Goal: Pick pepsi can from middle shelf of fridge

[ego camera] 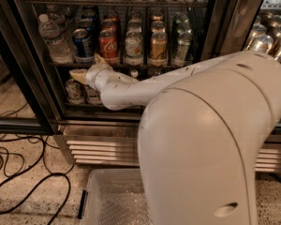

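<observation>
Item 1: small blue aluminium Pepsi can (83,43) with silver top. It is standing upright near the left end of the middle table (173,65), a thin dark wire rack inside the tall glass-door fridge (35,83). It is sitting just behind the table's front edge, between a clear plastic water bottle (54,39) and a red Coca-Cola can (108,47).

Item 2: cream two-finger claw (87,65). It is hovering just below the table's front edge, under the blue can and not touching it. Its tan fingertips (77,73) are standing apart, gripping nothing.

Item 3: bulky cream robot arm (145,86), reaching in from the right.

Item 4: gold can (158,48), standing further right along the same table.

Item 5: clear plastic bin (107,200), lying on the floor below.
</observation>
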